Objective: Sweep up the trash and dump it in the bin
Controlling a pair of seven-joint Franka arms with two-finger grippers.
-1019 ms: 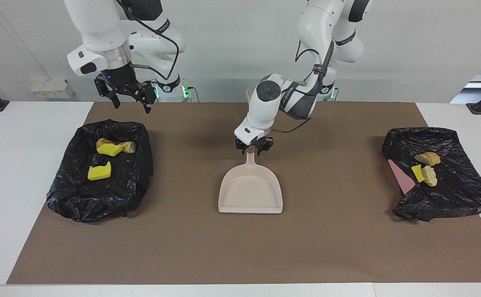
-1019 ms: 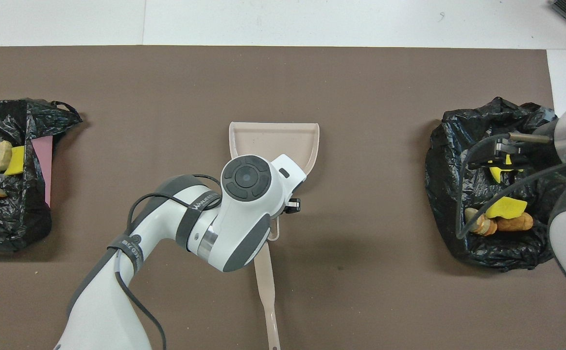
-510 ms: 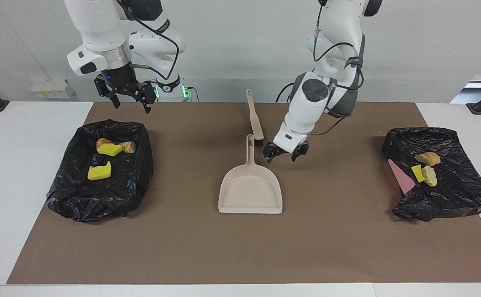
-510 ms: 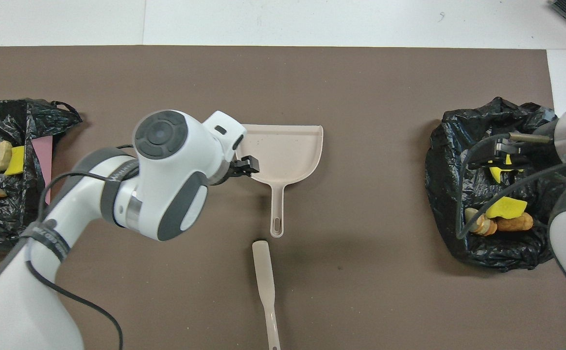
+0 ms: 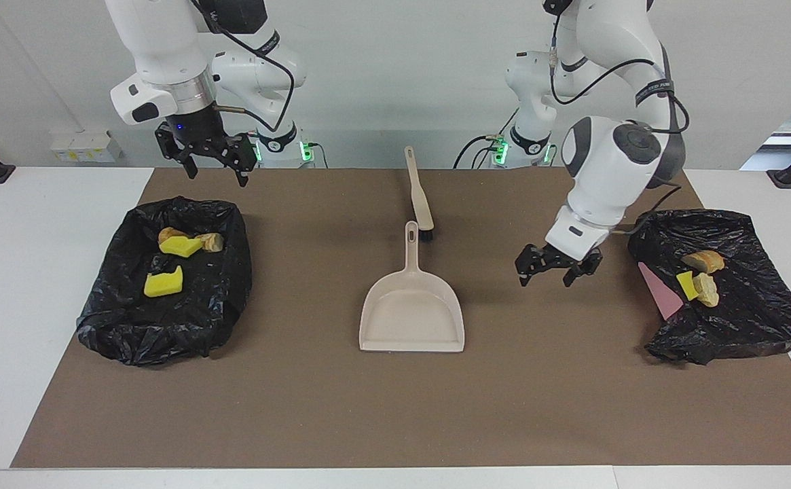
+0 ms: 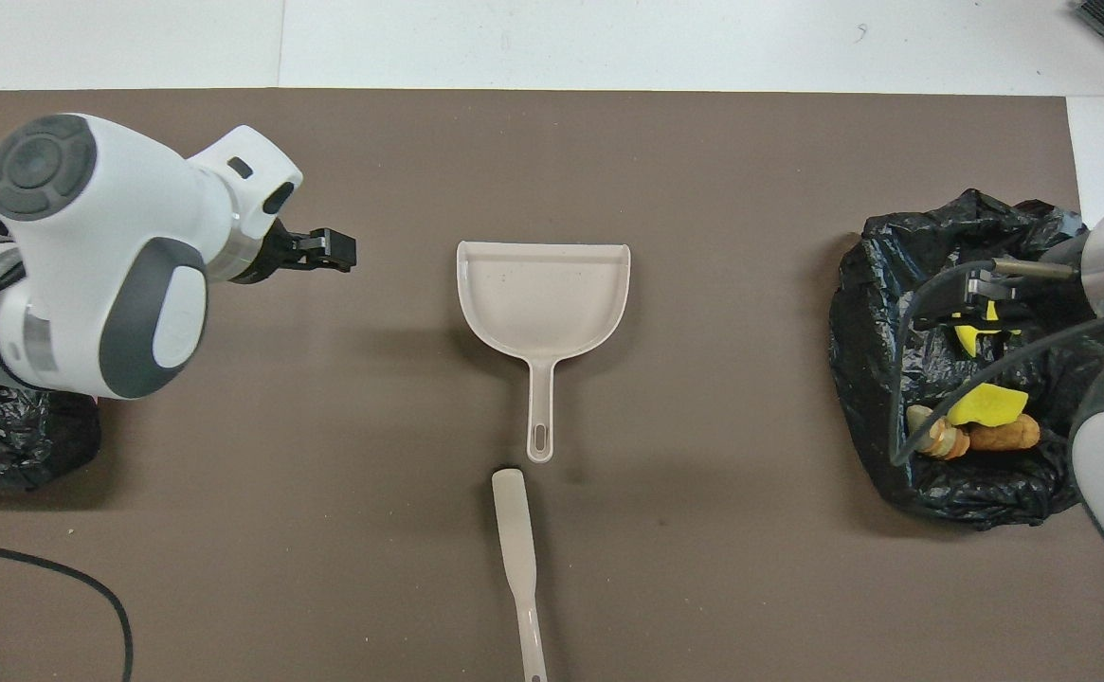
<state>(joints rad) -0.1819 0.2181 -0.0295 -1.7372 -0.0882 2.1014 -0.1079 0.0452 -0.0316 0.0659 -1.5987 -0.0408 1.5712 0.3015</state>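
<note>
brown mat (image 5: 395, 407): trash (image 5: 163, 282) lumps in black bags (image 5: 164, 326), no clear long axis; left claw (image 5: 550, 269), right claw (image 5: 213, 161) wide, empty.

Mid-surface obstacles: the dustpan (image 5: 412, 312) and, just nearer my bases, the brush (image 5: 419, 197), lying in line. A black bag (image 5: 164, 285) blocks the end by my right arm, another bag (image 5: 728, 292) the end by my left. The brown mat (image 5: 551, 394) lies bare between these and along the edge farthest from me.
</note>
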